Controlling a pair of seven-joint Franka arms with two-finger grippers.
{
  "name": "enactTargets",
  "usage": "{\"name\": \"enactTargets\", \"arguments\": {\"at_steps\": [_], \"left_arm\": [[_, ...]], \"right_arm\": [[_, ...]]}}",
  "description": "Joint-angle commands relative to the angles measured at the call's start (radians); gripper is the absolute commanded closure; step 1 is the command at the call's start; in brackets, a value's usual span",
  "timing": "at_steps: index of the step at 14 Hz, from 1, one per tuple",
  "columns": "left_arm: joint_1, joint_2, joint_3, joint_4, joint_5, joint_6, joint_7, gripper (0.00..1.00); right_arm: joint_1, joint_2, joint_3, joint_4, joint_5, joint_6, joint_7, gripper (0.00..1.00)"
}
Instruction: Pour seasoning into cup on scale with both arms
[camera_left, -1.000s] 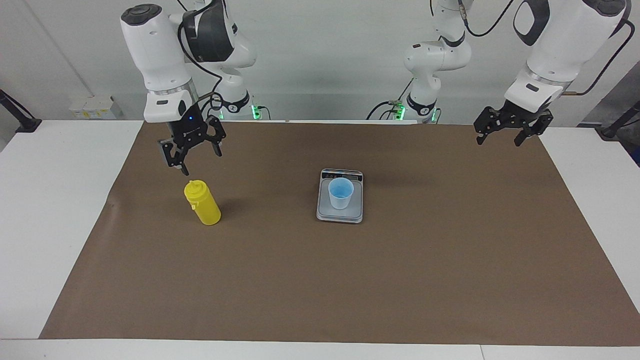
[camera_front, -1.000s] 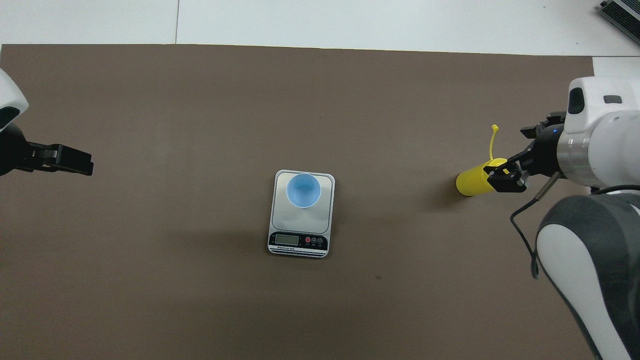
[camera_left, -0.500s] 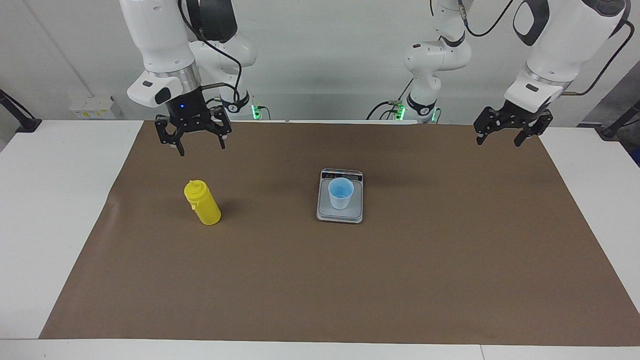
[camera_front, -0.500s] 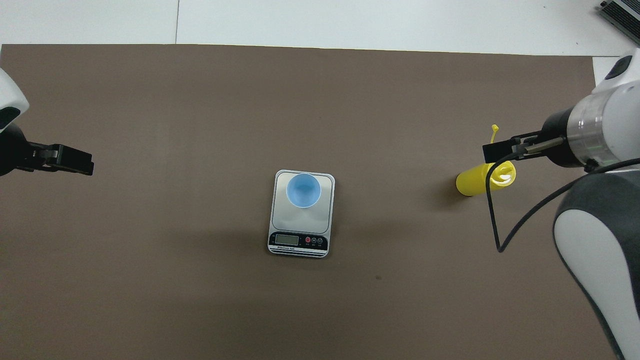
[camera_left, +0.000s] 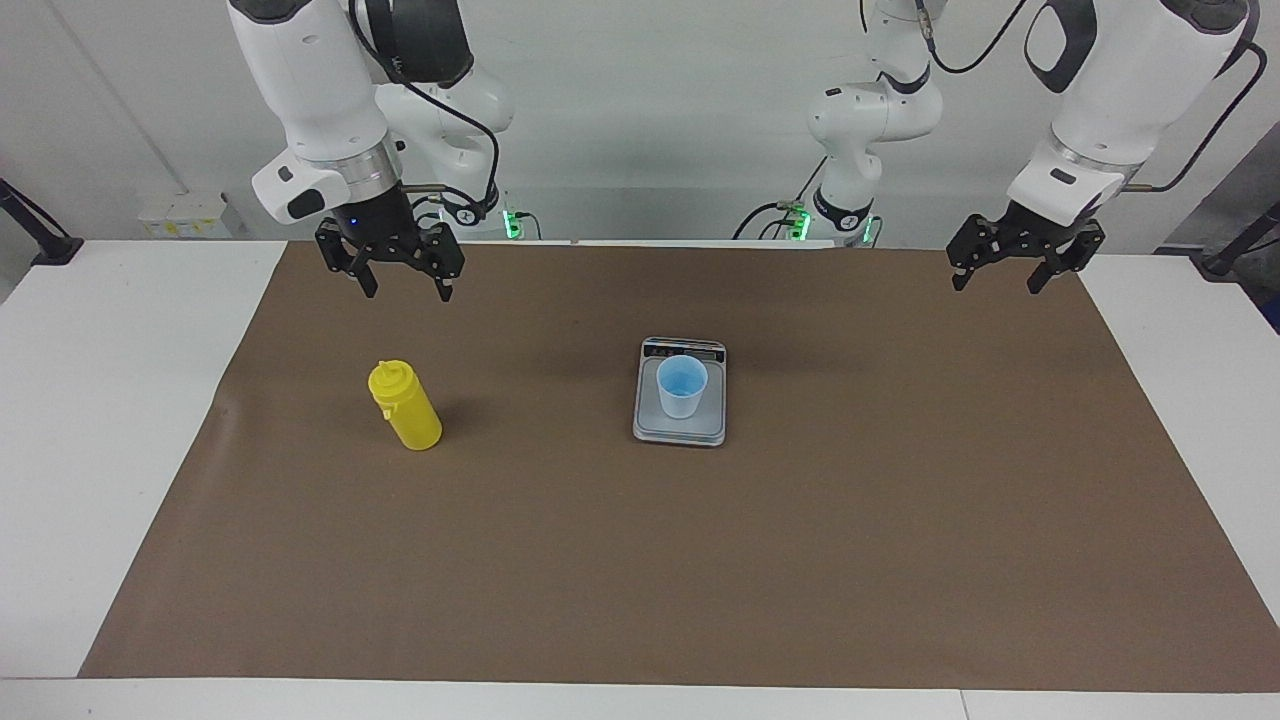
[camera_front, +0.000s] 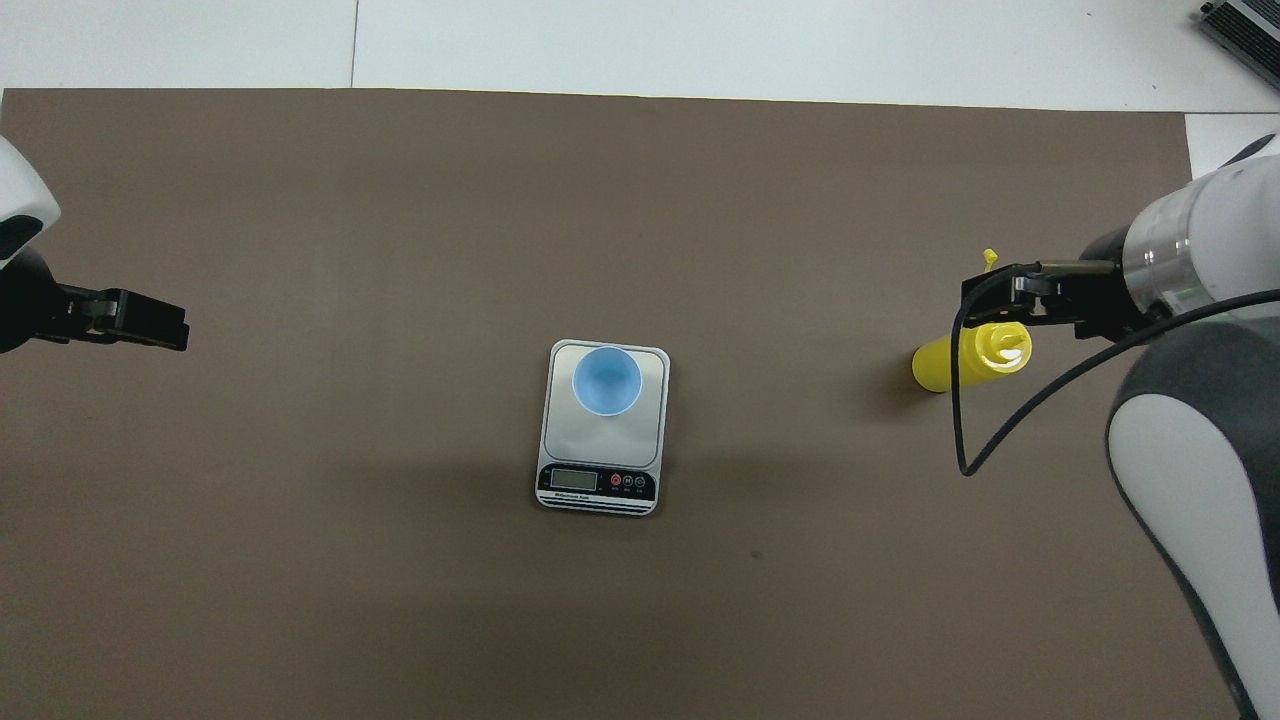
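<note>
The seasoning, a yellow squeeze bottle (camera_left: 405, 407) (camera_front: 975, 355), stands upright on the brown mat toward the right arm's end, its tethered cap (camera_front: 990, 257) sticking out. My right gripper (camera_left: 406, 293) (camera_front: 1005, 300) hangs open in the air above the mat beside the bottle, well clear of its top and holding nothing. The light blue cup (camera_left: 682, 386) (camera_front: 607, 380) stands on the scale (camera_left: 652, 426) (camera_front: 600, 445) at the mat's middle, with the display strip on the robots' side. My left gripper (camera_left: 997, 285) (camera_front: 165, 330) waits open and empty over the mat's corner at the left arm's end.
A brown mat (camera_left: 700, 560) covers most of the white table (camera_left: 90, 420). Only the bottle, cup and scale rest on it. Both arm bases stand at the table's edge on the robots' side.
My right gripper has risen away from the bottle's top and turned at the wrist, staying open. The bottle, cup, scale and left arm have not moved.
</note>
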Motion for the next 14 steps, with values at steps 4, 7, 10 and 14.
{"name": "enactTargets", "arguments": {"at_steps": [4,7,10,14], "left_arm": [[-0.003,-0.035,0.003,-0.046,-0.005,0.027,0.003,0.00],[-0.003,-0.036,0.003,-0.047,-0.005,0.027,0.002,0.00],[-0.003,-0.038,0.003,-0.053,-0.005,0.027,0.002,0.00],[-0.004,-0.038,0.003,-0.053,-0.005,0.027,0.003,0.00]], "right_arm": [[-0.016,-0.041,0.001,-0.077,0.014,0.015,-0.071,0.00],[-0.009,-0.043,0.001,-0.080,0.014,0.016,-0.060,0.00],[-0.015,-0.043,0.001,-0.081,0.014,0.016,-0.063,0.00],[-0.015,-0.043,0.001,-0.081,0.015,0.016,-0.062,0.00]]}}
